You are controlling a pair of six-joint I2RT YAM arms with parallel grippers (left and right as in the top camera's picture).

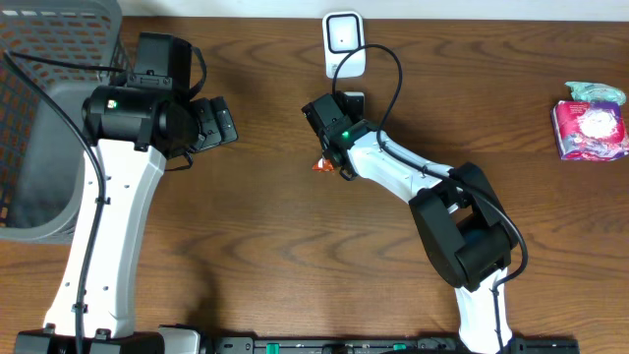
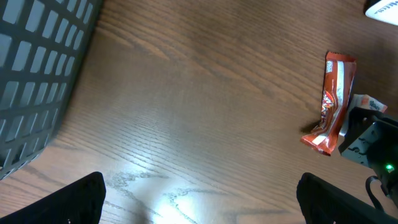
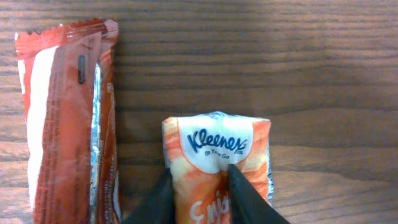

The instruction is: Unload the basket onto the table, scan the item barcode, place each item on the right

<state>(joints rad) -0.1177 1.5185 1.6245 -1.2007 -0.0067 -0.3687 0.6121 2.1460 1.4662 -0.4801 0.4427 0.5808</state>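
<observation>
— Kleenex pack (image 3: 214, 143), orange and white, logo facing up, sits right in the right end effector (image 3: 199, 177)! Both black fingers (image 3: 163, 199) press into its sides, and the wrapper pinches in between them.

— So that one is closed on the pack. Where is all this on the surface (image 1: 256, 226)?

— About the middle, seen from overhead. The right end effector (image 1: 329, 147) is near the white scanner (image 1: 341, 39), which stands at the far edge. Whether the pack is lifted off the wood or resting on it, I cannot tell.

— And what is that beside it?

— A red-orange candy bar (image 3: 62, 124), lying flat on the wood just beside the pack, lengthwise alongside it, with a narrow strip of wood between them. The left wrist camera catches the same bar (image 2: 336, 99) off to its right.

— What about the left arm?

— The left end effector (image 2: 199, 186) is spread wide, holding nothing, with bare wood between its fingers. Overhead, it (image 1: 211, 123) hangs near the grey basket (image 1: 49, 98) at the surface's left end, well apart from the pack.

— Anything else out there?

— A pink packet (image 1: 590, 128) at the far right, well away from both arms.
</observation>
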